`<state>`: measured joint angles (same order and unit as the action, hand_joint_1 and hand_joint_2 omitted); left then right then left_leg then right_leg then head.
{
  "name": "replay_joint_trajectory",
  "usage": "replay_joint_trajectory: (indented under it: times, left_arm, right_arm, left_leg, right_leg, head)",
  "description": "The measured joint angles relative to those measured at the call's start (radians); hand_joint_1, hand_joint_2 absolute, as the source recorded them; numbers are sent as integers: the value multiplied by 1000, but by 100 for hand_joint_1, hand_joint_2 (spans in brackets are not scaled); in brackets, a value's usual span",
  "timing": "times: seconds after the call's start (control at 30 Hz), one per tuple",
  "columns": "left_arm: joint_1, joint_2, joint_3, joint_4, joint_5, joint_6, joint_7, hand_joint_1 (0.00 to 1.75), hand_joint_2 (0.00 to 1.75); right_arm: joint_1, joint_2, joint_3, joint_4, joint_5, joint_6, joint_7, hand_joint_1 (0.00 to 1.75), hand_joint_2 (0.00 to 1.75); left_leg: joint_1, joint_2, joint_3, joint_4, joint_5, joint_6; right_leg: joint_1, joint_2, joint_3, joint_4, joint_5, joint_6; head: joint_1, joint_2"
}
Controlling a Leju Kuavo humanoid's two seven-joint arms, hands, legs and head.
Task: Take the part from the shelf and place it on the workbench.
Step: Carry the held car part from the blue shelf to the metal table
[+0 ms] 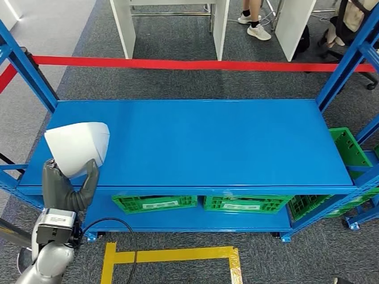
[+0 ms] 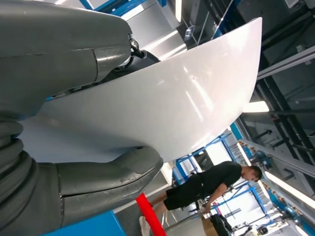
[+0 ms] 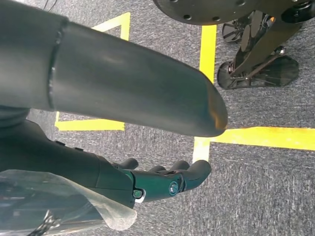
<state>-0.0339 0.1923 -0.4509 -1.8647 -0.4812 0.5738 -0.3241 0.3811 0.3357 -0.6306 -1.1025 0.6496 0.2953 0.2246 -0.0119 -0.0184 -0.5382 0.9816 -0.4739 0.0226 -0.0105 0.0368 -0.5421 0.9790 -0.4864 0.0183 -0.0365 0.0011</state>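
you're looking at grey carpet [image 1: 188, 83] with yellow tape lines [image 1: 170, 255] on it near the rack's front edge. a blue metal rack [image 1: 201, 142] stands across the middle, its top shelf broad and flat, with green crates [image 1: 154, 203] on the lower shelf under the front edge and another at the right end. a red barrier tape [image 1: 201, 64] runs behind its back edge. beyond it stand white table legs [image 1: 122, 26] and a person's feet [image 1: 254, 26]. ceiling strip lights [image 2: 256, 106] glow overhead.

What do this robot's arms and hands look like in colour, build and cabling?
The left arm is silver, with a boxy silver wrist block and a black cable looping off it. The left hand is grey, with a ribbed cover and thick thumb. The right hand has a smooth grey thumb and darker, jointed fingers.
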Motion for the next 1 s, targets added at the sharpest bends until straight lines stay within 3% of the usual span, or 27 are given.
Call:
replay_joint_trajectory:
  times: [1.0]
  left_arm:
    - [6,0,1,0,0,0,0,175,175]
  right_arm:
    - [0,0,0,0,0,0,0,0,0]
  left_leg:
    - [0,0,0,0,0,0]
  right_leg:
    - [0,0,0,0,0,0]
  head:
    - [0,0]
